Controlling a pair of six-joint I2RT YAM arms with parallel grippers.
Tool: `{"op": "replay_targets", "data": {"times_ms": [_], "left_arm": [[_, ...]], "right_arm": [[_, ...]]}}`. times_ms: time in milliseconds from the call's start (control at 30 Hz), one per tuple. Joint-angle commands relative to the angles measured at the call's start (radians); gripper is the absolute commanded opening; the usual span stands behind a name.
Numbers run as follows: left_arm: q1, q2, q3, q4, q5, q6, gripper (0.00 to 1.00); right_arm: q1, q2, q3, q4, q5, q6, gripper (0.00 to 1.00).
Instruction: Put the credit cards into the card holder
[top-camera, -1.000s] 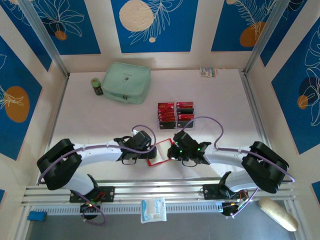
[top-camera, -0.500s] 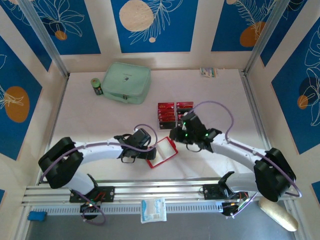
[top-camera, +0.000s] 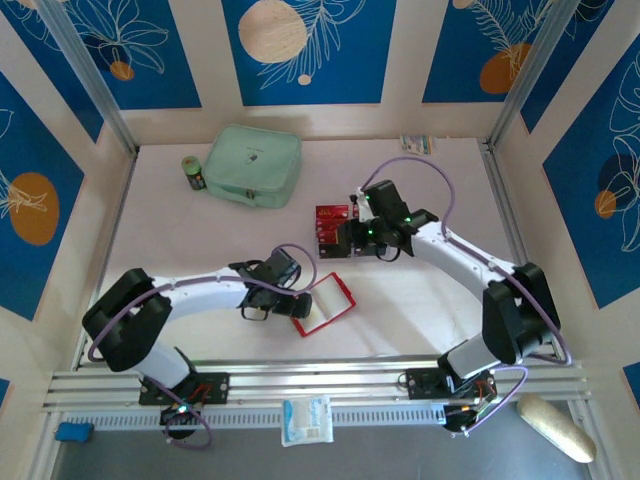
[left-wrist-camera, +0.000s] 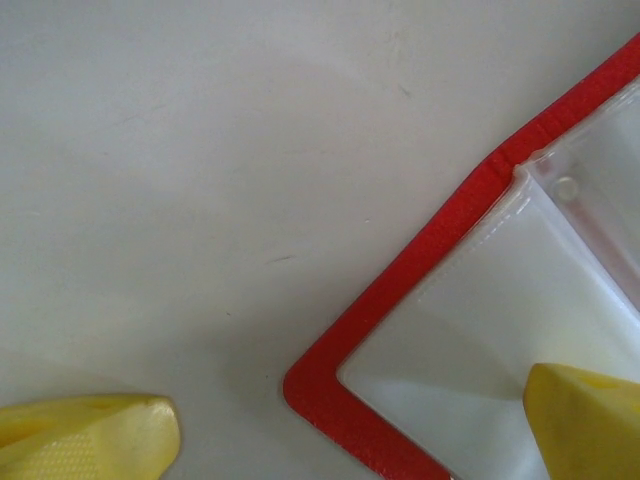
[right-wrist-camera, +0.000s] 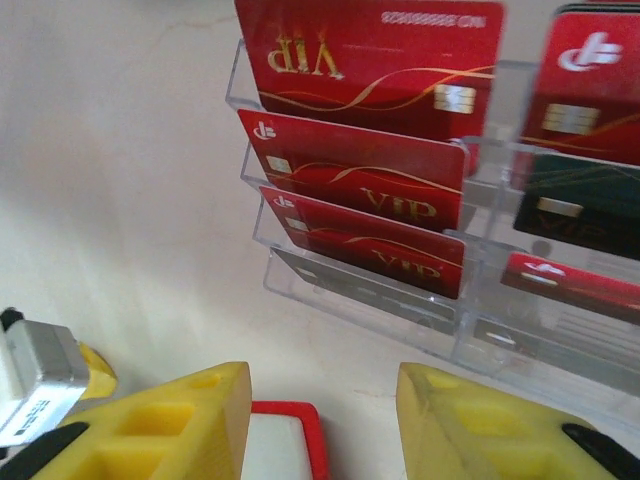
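Left tool (left-wrist-camera: 337, 430) spread over card holder (left-wrist-camera: 400, 290) — right tool (right-wrist-camera: 325, 412) parted, by credit cards (right-wrist-camera: 360, 175).

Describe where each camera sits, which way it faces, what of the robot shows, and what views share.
Top external: above and behind the robot, looking down on the table; left arm, right arm, left gripper, right gripper show.
Left wrist: on the left arm, facing down at the card holder's corner; yellow fingers show.
Right wrist: on the right arm, facing the credit cards in the clear tray; yellow fingers show.
Shared: the card holder's red edge, in all three.
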Motion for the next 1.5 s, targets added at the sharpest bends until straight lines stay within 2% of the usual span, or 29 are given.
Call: {"op": "replay_targets", "data": {"times_ms": [0,433,933,1033,1467], "left_arm": [[0.092,0.039,0.001,0.029,-0.237,0.088,1.0],[0.113,0.03,0.009,0.028,-0.222,0.097,1.0],[0.119,0.037,0.017,0.032,-0.214,0.093,1.0],[0.121,0.037,0.018,0.032,-0.213,0.095,1.0],[0.124,0.034,0.019,0.029,-0.209,0.098,1.0]], "right_arm": [[0.032,0.059,0.08,-0.078,0.057,-0.12,0.42],[0.138,0.252,0.233,-0.142,0.238,-0.328,0.37],[0.204,0.379,0.271,-0.135,0.405,-0.46,0.35],[0.215,0.392,0.264,-0.132,0.412,-0.48,0.31],[0.214,0.341,0.229,-0.101,0.401,-0.541,0.01]]}}
